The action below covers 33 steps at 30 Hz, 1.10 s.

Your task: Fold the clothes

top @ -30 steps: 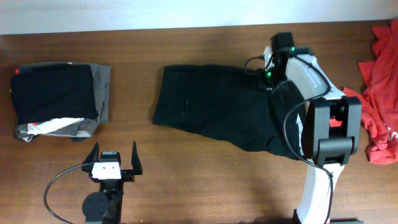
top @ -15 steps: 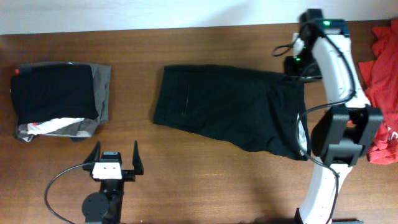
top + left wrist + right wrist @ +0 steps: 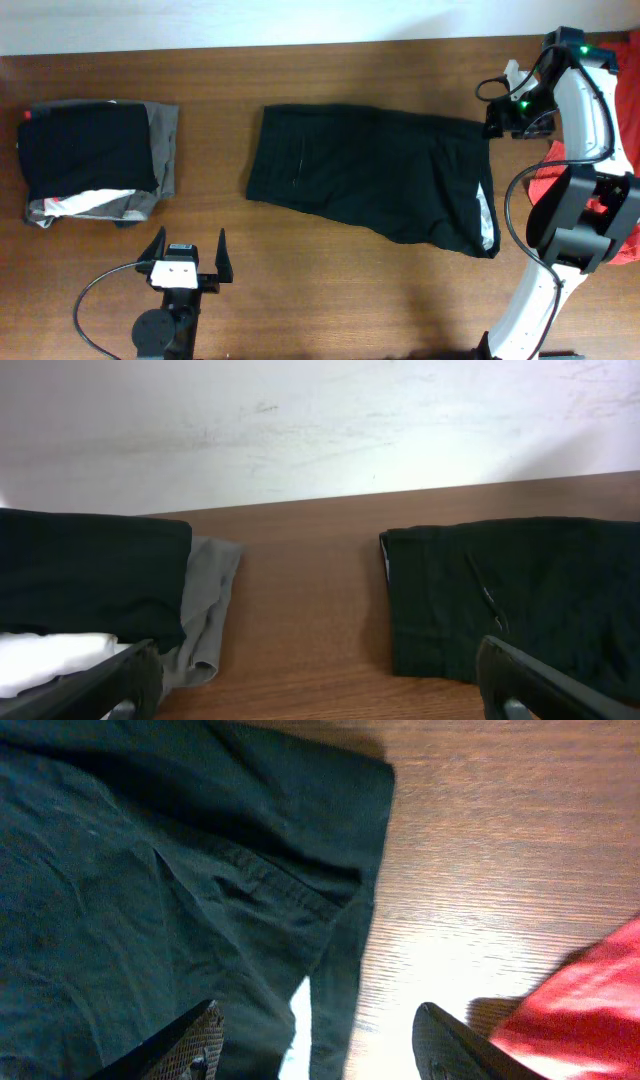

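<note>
A large black garment (image 3: 370, 175) lies spread flat in the middle of the table, its right edge showing a white lining. My right gripper (image 3: 497, 120) hovers at the garment's upper right corner. In the right wrist view its jaws (image 3: 318, 1055) stand open above the black cloth (image 3: 180, 870), with nothing between them. My left gripper (image 3: 187, 258) rests near the front edge, open and empty, and faces the garment's left end (image 3: 520, 590). In its own view the left gripper (image 3: 320, 695) holds nothing.
A folded stack (image 3: 95, 160) of black over grey with a white stripe sits at the far left, also visible as the stack (image 3: 90, 580). Red-orange clothes (image 3: 612, 140) are heaped at the right edge, behind the right arm; red fabric (image 3: 580, 1010) lies close to the right finger.
The right arm has swung right, leaving the black garment's right end where it was. Its jaws have widened and let go of the cloth. The left arm has not moved.
</note>
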Available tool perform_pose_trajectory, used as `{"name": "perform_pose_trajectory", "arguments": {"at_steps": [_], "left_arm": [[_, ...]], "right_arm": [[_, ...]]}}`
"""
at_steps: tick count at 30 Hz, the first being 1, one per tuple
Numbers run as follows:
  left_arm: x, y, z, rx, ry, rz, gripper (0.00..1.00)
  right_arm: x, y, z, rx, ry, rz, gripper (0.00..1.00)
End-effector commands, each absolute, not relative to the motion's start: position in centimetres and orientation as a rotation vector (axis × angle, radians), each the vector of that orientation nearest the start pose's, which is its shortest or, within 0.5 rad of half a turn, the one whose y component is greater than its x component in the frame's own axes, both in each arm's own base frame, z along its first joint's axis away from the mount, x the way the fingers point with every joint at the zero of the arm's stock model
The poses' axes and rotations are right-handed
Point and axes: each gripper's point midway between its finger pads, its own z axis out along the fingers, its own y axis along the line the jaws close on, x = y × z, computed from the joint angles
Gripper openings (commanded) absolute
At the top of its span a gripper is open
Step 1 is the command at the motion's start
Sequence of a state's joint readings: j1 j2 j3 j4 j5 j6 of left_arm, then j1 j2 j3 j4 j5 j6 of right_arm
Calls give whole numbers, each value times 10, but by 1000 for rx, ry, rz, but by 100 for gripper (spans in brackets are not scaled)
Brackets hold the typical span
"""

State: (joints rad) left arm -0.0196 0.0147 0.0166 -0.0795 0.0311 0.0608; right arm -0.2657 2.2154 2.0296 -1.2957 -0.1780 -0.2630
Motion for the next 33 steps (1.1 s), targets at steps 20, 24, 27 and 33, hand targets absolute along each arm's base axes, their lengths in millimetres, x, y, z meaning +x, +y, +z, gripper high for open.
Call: {"name": "perform_pose_trajectory", "arguments": {"at_steps": [20, 24, 27, 33], "left_arm": [[246, -14, 158, 116, 1642, -3, 99], [246, -14, 158, 117, 1642, -3, 99], [246, -14, 158, 116, 1641, -3, 99], [245, -27, 165, 171, 1608, -61, 99]], "right_arm": [[442, -59, 32, 715, 2928, 555, 60], [442, -60, 31, 723, 2926, 549, 56], [448, -61, 32, 709, 2902, 544, 42], [457, -64, 33, 689, 2869, 532, 4]]}}
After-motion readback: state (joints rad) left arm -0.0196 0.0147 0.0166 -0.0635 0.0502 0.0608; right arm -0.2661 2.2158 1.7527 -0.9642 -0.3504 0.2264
